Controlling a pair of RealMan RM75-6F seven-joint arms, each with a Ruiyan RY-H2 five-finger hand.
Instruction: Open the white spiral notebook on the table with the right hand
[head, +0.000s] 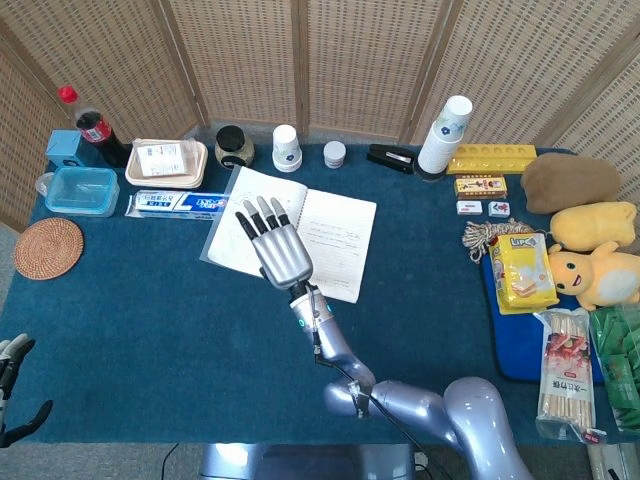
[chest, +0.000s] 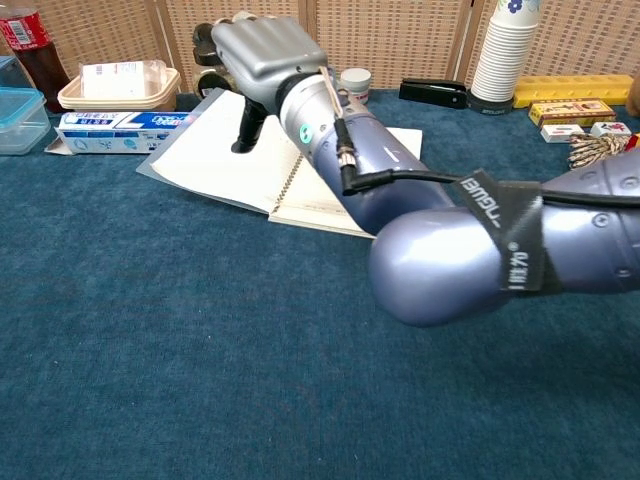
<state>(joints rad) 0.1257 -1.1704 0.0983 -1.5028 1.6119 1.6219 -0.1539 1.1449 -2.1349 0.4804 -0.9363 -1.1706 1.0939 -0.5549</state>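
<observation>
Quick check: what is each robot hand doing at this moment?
Right robot hand: open, fingers extended over the opened notebook, holding nothing.
Left robot hand: only partly visible at the frame edge; open, holding nothing.

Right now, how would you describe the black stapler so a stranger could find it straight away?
Look along the far edge of the blue table, by the wicker screen. Just left of the tall stack of paper cups lies the stapler, low, long and black; its neighbours there are white or yellow.
</observation>
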